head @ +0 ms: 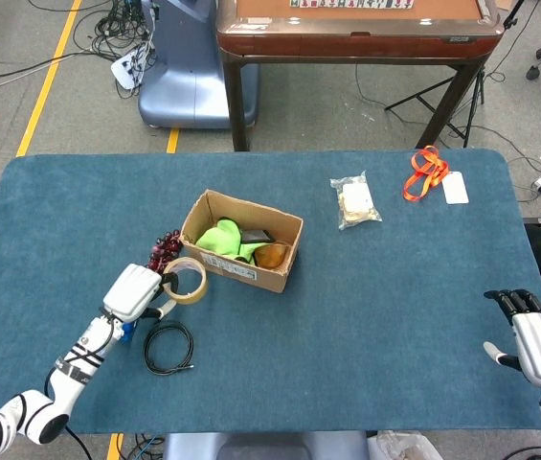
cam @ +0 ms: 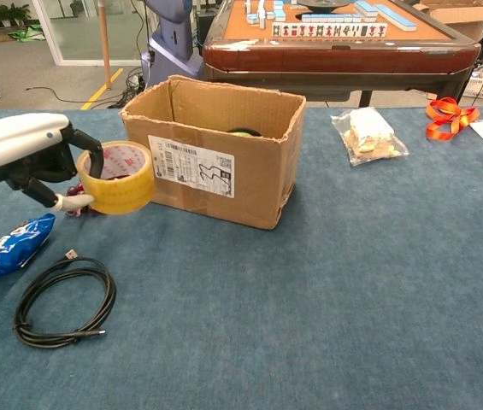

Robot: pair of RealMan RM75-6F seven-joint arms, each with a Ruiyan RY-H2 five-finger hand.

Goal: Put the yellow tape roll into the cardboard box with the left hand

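Looks like I'm driving this in a robotics lab or test hall, not anyone's home. Bare grey concrete floor (head: 347, 105) with yellow tape lines (head: 50, 77), cable tangles (head: 107, 34) lying loose, a blue machine base (head: 189, 67), and weirdly a mahjong table (head: 356, 24) right behind my blue-felt work table (head: 394, 307).
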